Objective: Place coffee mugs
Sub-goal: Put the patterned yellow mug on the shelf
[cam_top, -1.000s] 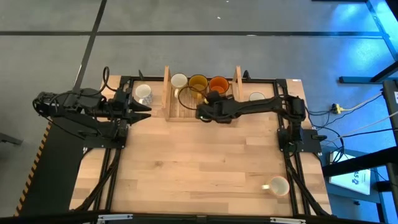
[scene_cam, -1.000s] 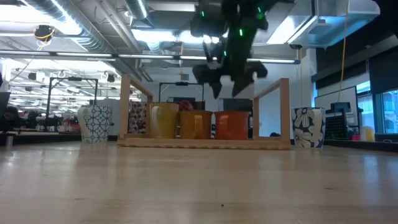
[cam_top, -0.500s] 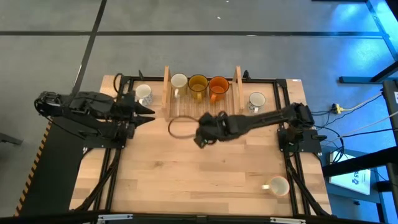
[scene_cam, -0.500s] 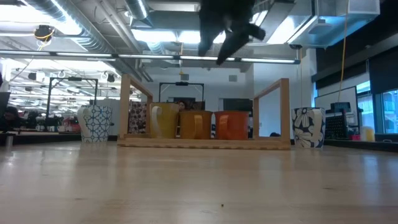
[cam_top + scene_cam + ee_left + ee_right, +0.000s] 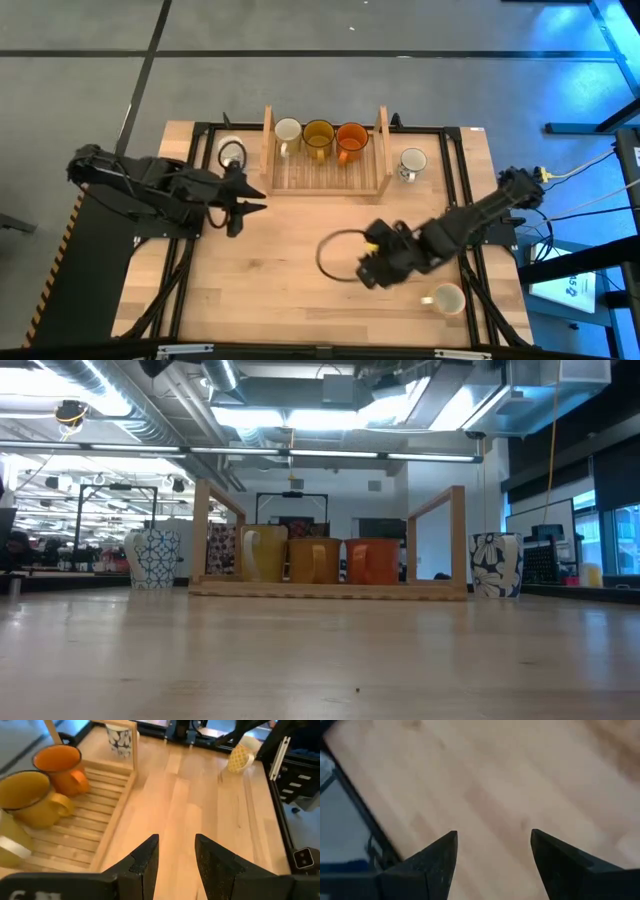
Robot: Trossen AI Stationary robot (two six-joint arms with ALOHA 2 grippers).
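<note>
Three mugs stand in the slatted wooden rack (image 5: 326, 178) along its far side: a white one (image 5: 288, 130), an amber one (image 5: 318, 132) and an orange one (image 5: 351, 135). A patterned white mug (image 5: 232, 153) stands on the table left of the rack, and another (image 5: 411, 160) stands to its right. A cream mug (image 5: 447, 298) stands upright near the table's near right corner. My left gripper (image 5: 252, 206) hovers open near the rack's near left corner. My right gripper (image 5: 366, 271) hovers open over bare table, left of the cream mug.
In the left wrist view the open fingers (image 5: 175, 862) point along the table past the rack toward the cream mug (image 5: 239, 757). The right wrist view shows only wood between its fingers (image 5: 492, 842). A cable loop (image 5: 337, 256) hangs by the right gripper. Dark frame rails (image 5: 460, 200) border the table.
My right gripper has drawn back from over the rack toward the table's near right and has risen out of the low view, staying open. My left gripper has moved from beside the left patterned mug toward the near edge and the right. No mug has moved.
</note>
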